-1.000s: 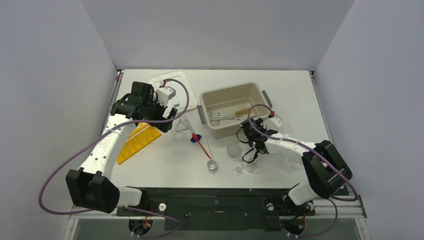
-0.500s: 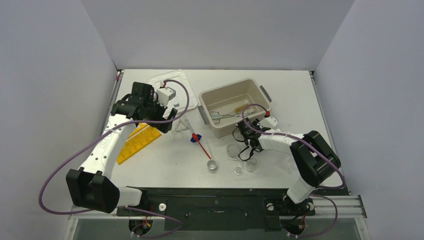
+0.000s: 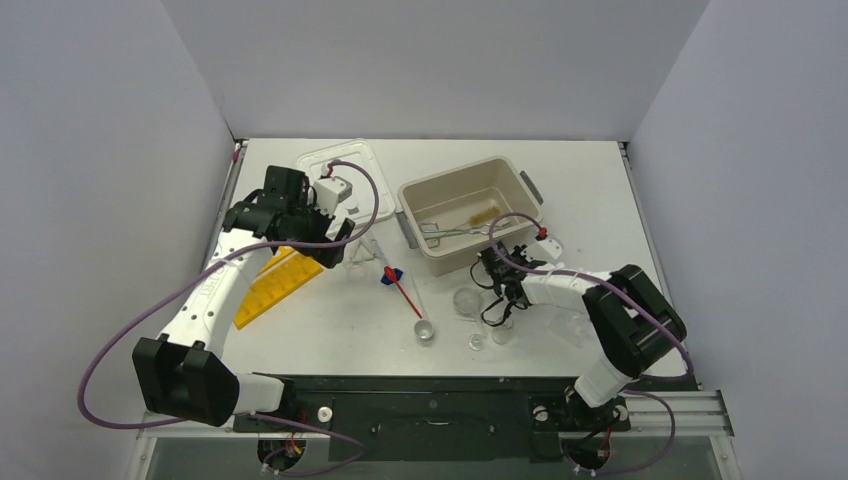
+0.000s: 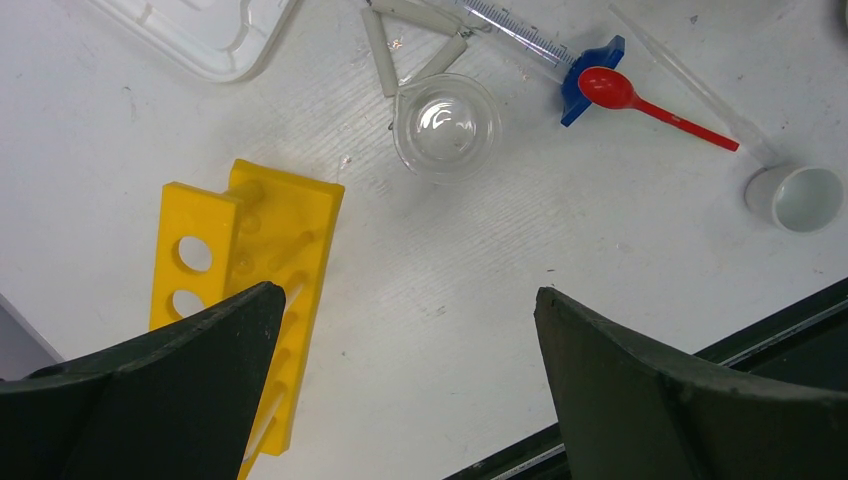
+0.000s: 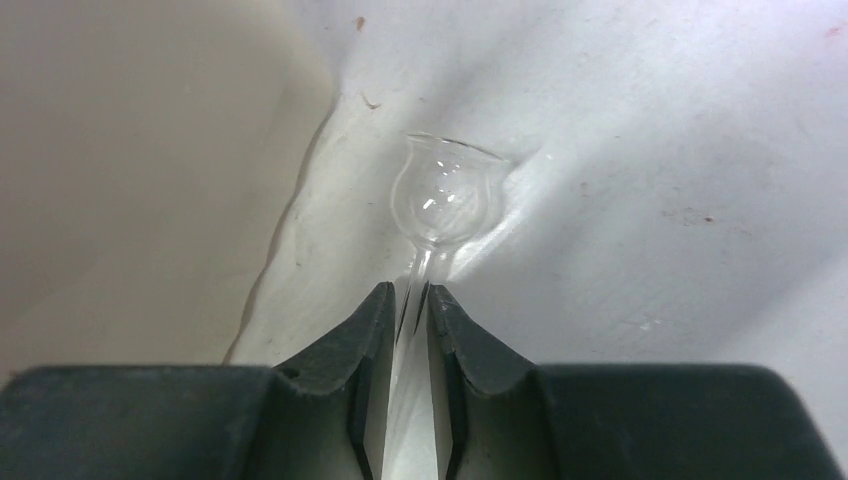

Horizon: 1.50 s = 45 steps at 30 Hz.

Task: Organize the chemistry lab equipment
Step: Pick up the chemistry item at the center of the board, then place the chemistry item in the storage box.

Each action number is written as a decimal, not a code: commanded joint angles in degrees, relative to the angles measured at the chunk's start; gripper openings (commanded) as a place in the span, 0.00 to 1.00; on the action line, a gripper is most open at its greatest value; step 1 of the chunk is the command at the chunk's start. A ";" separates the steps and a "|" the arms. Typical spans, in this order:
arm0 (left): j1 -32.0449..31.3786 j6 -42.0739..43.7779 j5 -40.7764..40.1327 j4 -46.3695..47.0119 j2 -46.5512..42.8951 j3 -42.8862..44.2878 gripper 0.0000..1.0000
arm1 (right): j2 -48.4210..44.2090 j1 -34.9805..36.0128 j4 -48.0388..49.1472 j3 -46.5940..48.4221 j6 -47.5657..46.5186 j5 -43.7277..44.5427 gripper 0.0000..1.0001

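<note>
Just beside the beige tub (image 5: 150,150), right pincer (image 5: 408,300) pinches a bulbed glass tube (image 5: 447,195); left pincer (image 4: 410,300) spread.

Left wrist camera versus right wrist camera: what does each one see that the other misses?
Only the left wrist view shows the yellow rack, a round glass dish, a red spoon, a small white cup and the left gripper, wide open over bare table. Only the right wrist view shows a glass tube with a bulb end, its thin stem pinched by the right gripper, beside the beige tub wall. Both show the white table and dark fingers at the bottom edge.
</note>
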 commanded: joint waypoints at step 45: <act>-0.06 -1.24 1.65 1.33 -2.07 -0.30 0.97 | -14.05 -1.72 -9.61 26.97 -3.66 2.04 0.00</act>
